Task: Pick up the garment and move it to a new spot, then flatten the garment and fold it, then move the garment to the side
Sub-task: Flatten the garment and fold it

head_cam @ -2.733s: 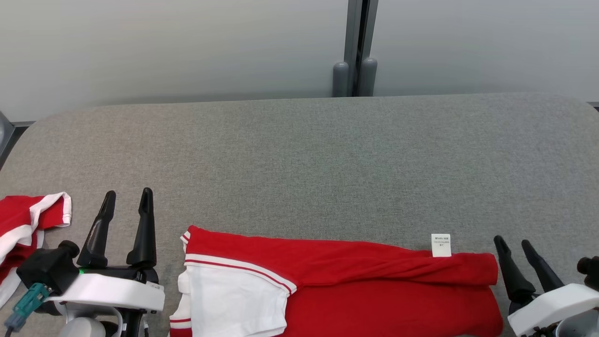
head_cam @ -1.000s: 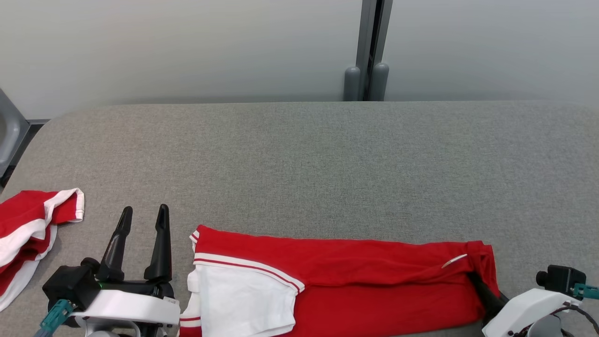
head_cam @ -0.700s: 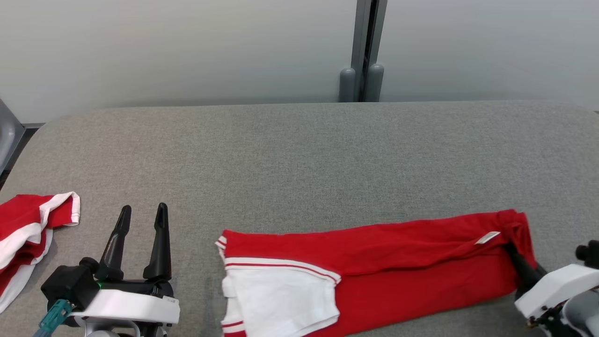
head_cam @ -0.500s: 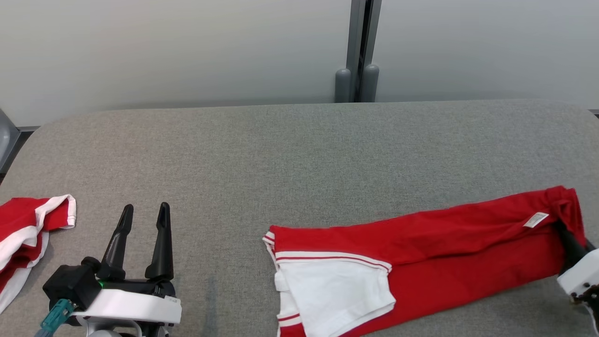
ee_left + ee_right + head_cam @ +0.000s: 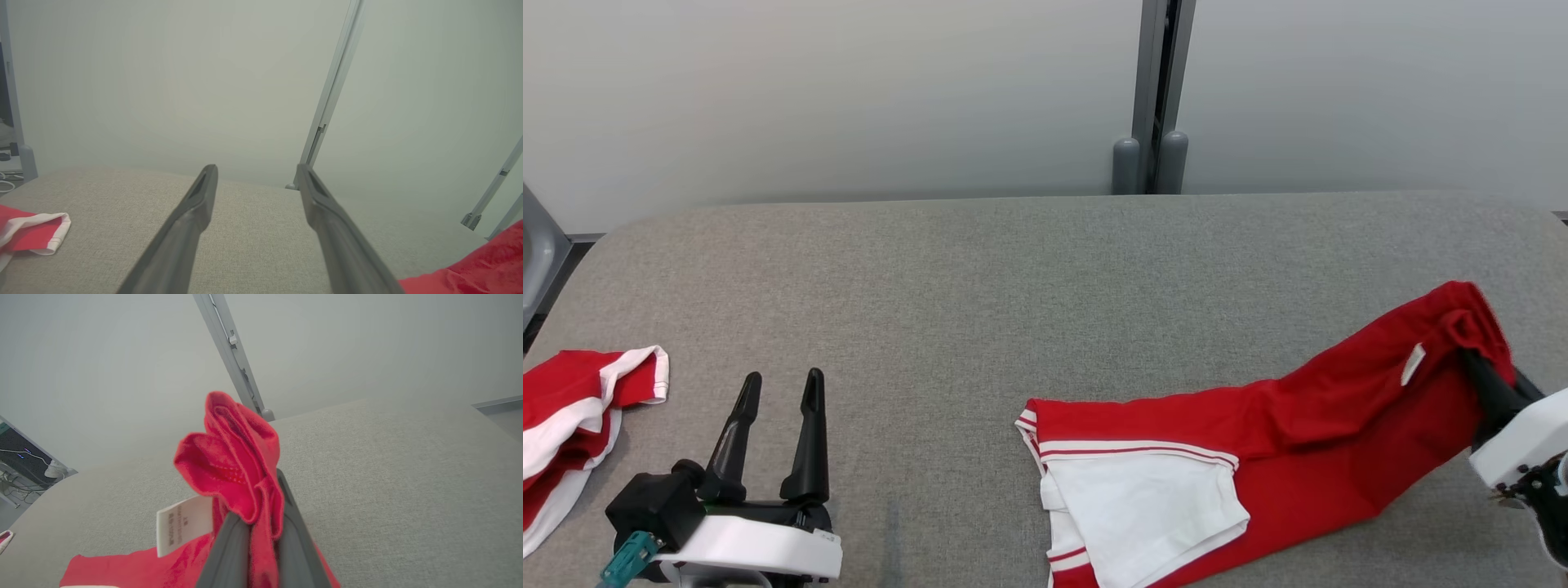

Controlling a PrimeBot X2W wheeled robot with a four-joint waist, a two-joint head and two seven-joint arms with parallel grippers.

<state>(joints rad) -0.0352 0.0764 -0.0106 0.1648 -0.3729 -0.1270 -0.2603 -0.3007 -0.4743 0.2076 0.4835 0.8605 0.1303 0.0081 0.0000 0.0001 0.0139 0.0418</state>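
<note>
The garment (image 5: 1258, 441) is red with a white sleeve trimmed in red and white, folded lengthwise on the grey table (image 5: 1013, 286). Its right end is lifted off the table, bunched between the fingers of my right gripper (image 5: 1474, 359), which is shut on it. In the right wrist view the red garment (image 5: 237, 465) bulges above the closed fingers (image 5: 229, 547), and a white label (image 5: 182, 522) hangs at its left. My left gripper (image 5: 778, 380) rests open at the lower left, apart from the garment, with nothing between its fingers (image 5: 192, 216).
A second red and white garment (image 5: 572, 408) lies crumpled at the table's left edge, seen also in the left wrist view as red and white cloth (image 5: 32, 232). A grey post (image 5: 1152, 155) stands behind the table against a pale wall.
My right gripper has dragged the garment to the right and lifted its right end up and away. The left gripper stays put and open.
</note>
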